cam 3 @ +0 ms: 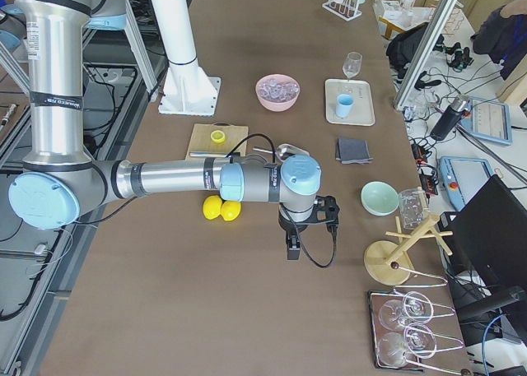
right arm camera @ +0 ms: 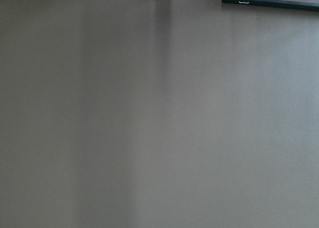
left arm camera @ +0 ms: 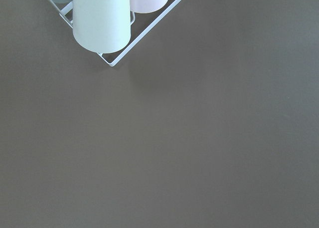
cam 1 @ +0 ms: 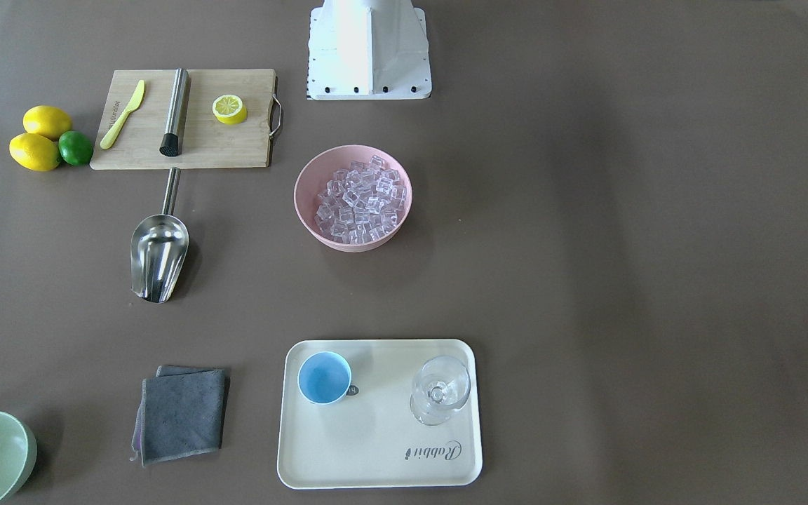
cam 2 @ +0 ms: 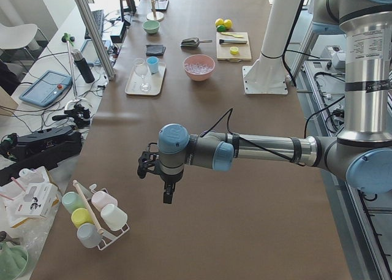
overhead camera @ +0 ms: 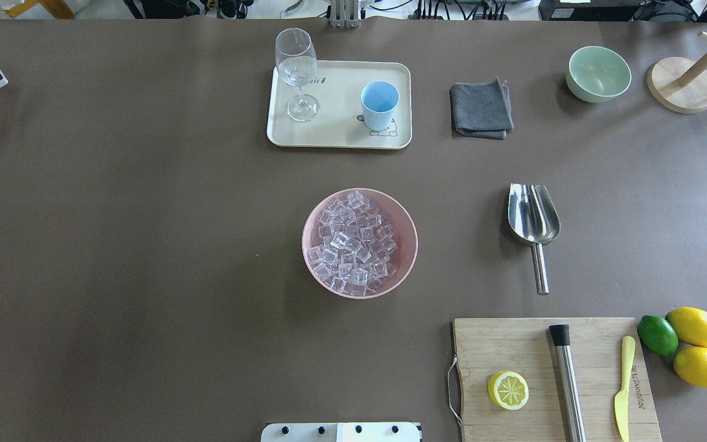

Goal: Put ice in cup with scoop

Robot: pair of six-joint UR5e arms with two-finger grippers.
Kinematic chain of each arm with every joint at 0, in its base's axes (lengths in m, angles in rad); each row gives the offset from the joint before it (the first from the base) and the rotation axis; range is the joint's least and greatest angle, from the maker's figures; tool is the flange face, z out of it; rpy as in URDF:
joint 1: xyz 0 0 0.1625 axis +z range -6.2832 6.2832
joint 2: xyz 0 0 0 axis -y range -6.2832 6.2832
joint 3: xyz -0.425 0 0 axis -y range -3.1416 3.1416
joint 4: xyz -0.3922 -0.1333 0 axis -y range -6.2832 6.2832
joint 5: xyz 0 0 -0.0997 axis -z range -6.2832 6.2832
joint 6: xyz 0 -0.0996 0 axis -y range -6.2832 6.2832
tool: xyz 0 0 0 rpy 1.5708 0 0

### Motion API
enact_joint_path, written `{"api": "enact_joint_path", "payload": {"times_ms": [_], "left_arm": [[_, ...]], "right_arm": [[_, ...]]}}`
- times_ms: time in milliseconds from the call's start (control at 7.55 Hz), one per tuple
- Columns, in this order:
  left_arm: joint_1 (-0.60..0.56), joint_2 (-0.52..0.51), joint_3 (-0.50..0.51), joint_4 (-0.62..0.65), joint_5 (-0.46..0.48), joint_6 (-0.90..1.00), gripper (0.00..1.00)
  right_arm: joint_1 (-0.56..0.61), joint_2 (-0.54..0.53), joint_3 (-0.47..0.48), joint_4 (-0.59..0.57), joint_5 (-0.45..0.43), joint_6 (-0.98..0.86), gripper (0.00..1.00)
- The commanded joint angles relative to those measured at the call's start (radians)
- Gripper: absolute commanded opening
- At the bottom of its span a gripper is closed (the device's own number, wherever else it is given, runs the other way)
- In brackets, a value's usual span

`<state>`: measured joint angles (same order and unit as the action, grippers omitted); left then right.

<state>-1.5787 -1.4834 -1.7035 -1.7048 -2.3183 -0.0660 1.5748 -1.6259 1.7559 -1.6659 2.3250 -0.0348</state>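
The ice is a heap of clear cubes in a pink bowl at the table's middle. The light-blue cup stands upright and empty on a cream tray at the far side. The steel scoop lies on the table to the bowl's right in the overhead view, handle toward the robot. My left gripper hangs over the table's left end, far from these things. My right gripper hangs over the right end. Both show only in the side views, so I cannot tell whether they are open or shut.
A cutting board holds a lemon half, a steel cylinder with a black tip and a yellow knife. Lemons and a lime lie beside it. A stemmed glass, grey cloth, green bowl and cup rack are also present.
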Motion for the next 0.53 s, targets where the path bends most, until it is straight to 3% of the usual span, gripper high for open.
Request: {"api": "enact_joint_path", "payload": {"times_ms": [0, 397], "left_arm": [[0.012, 0.002, -0.004, -0.002, 0.016, 0.003, 0.98], [0.026, 0.009, -0.039, -0.002, 0.045, -0.002, 0.98]], "right_arm": [[-0.034, 0.001, 0.066, -0.002, 0.052, 0.015, 1.00], [-0.237, 0.036, 0.166, -0.002, 0.039, 0.337, 1.00]]}}
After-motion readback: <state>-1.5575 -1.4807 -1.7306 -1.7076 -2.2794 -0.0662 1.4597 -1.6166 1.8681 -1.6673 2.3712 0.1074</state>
